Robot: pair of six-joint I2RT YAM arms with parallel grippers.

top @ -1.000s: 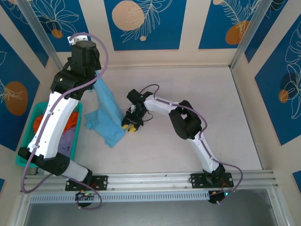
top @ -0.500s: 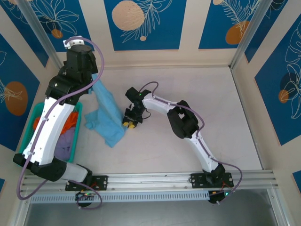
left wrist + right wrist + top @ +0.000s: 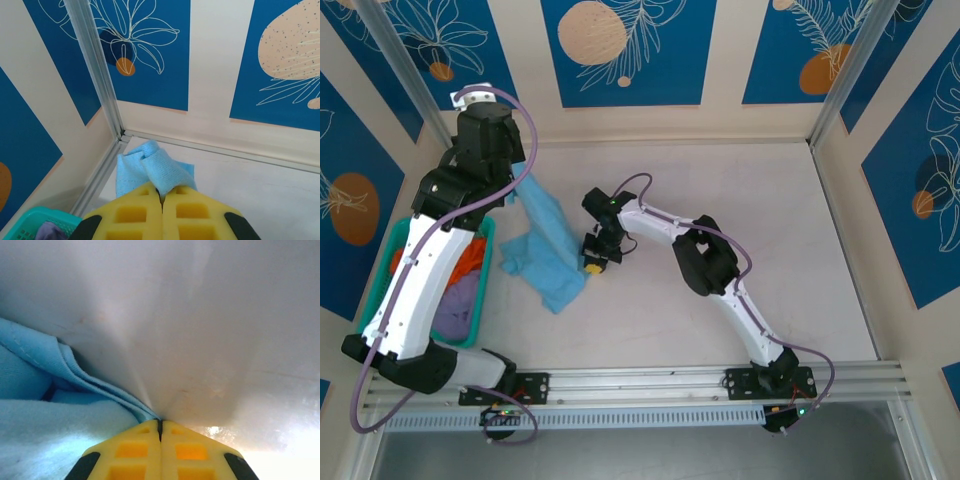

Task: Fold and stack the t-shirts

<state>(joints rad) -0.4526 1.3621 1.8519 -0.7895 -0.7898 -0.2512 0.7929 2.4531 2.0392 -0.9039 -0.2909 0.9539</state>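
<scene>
Filling basket (image 3: 486, 262): orange cloth (image 3: 470, 256), purple cloth (image 3: 460, 305)

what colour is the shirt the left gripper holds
Light sky-blue cloth t-shirt, clearest in the top external view.

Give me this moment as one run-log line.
left pincer: shut on blue t-shirt, raised | right pincer: shut on its edge at table | fold: not begun
</scene>
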